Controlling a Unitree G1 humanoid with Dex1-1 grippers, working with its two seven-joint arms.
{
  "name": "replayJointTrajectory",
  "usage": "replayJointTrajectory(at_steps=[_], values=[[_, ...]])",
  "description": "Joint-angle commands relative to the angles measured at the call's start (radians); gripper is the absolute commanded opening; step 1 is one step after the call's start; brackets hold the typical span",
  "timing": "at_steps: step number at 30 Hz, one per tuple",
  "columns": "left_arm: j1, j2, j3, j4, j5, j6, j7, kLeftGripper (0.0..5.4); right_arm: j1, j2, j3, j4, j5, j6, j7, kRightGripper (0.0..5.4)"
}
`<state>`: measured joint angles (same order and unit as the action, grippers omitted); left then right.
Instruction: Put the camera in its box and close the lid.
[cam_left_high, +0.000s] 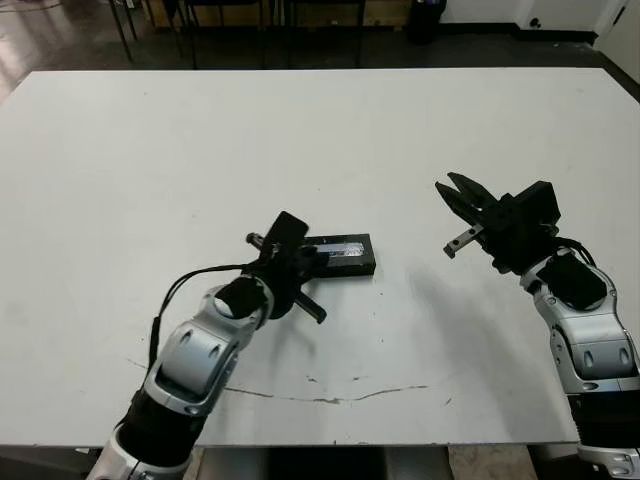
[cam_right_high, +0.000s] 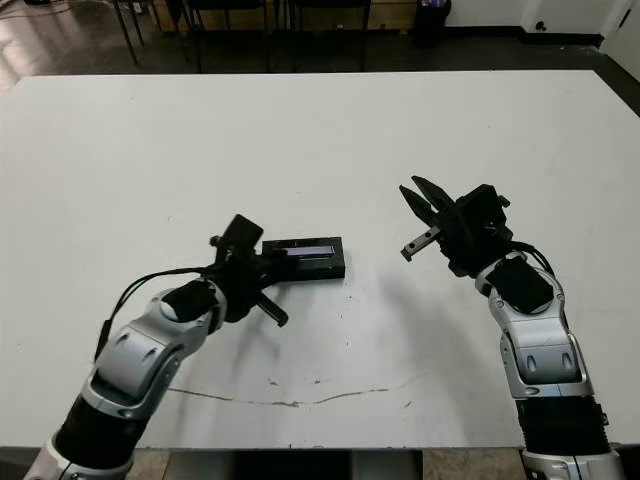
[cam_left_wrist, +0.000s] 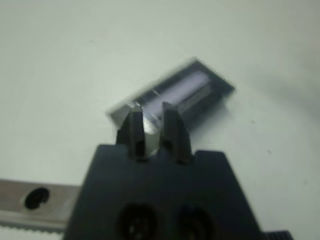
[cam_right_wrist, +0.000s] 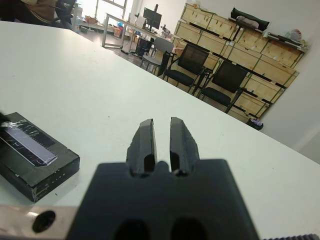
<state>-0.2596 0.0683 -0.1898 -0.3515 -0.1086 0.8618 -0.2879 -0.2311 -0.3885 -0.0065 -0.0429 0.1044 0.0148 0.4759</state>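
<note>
The lid (cam_left_high: 345, 254), glossy bluish-grey strip up, sits flat on the white tabletop (cam_left_high: 300, 140) near its middle; the box and the camera are not visible under it; the left claw (cam_left_wrist: 153, 120) is down at the lid's left end, fingers a narrow gap apart, touching or just above it, hard to tell which; the right claw (cam_left_high: 457, 214) hangs in the air well to the right of the lid, fingers spread and holding nothing.
</note>
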Motion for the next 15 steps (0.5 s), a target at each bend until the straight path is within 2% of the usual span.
replayJointTrajectory(at_steps=[1, 3, 6, 8, 15], values=[[-0.014, -0.024, 0.107, -0.038, -0.053, -0.078, 0.021, 0.02, -0.003, 0.000, -0.005, 0.005, -0.004, 0.001, -0.006, 0.00], [-0.031, -0.029, 0.173, -0.050, -0.070, -0.148, 0.051, 0.02, -0.007, 0.006, -0.009, 0.005, 0.002, 0.007, -0.012, 0.00], [-0.038, -0.007, 0.226, -0.028, -0.050, -0.276, 0.083, 0.02, -0.016, 0.015, -0.013, 0.013, 0.008, 0.010, -0.018, 0.00], [-0.037, 0.020, 0.267, 0.007, -0.026, -0.366, 0.105, 0.02, -0.024, 0.025, -0.017, 0.022, 0.015, 0.011, -0.025, 0.00], [0.014, 0.099, 0.378, 0.153, -0.015, -0.643, 0.103, 0.02, -0.042, 0.071, -0.027, 0.040, 0.010, 0.002, -0.094, 0.00]])
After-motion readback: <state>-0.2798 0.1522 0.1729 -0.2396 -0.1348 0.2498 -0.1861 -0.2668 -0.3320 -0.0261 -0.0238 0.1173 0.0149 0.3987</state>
